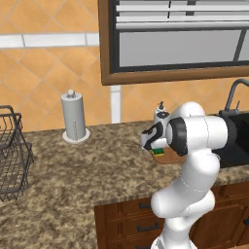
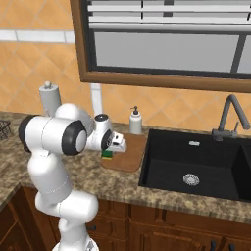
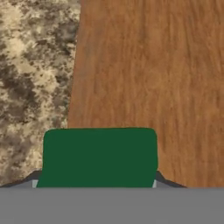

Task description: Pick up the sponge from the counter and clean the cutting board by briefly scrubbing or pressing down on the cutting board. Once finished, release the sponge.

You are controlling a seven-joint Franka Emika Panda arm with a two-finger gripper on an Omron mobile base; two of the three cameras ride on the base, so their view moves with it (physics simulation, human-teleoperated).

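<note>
Granite table (image 1: 73, 165) wide open to the left in the left base view, with paper towel holder (image 1: 74, 118) and wire basket (image 1: 12, 151); black sink (image 2: 196, 166) and soap bottle (image 2: 136, 121) clearer from the right. Board (image 3: 153, 78) close up in the hand view, left edge against granite. Sponge (image 3: 99, 156) green-side up, long axis across the fingers (image 3: 159, 178), clamped between them over the board's near-left corner.

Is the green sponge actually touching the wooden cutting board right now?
Cannot tell. In the hand view the sponge sits between the gripper's fingertips over the cutting board, but no view plainly shows contact or a gap beneath it.
</note>
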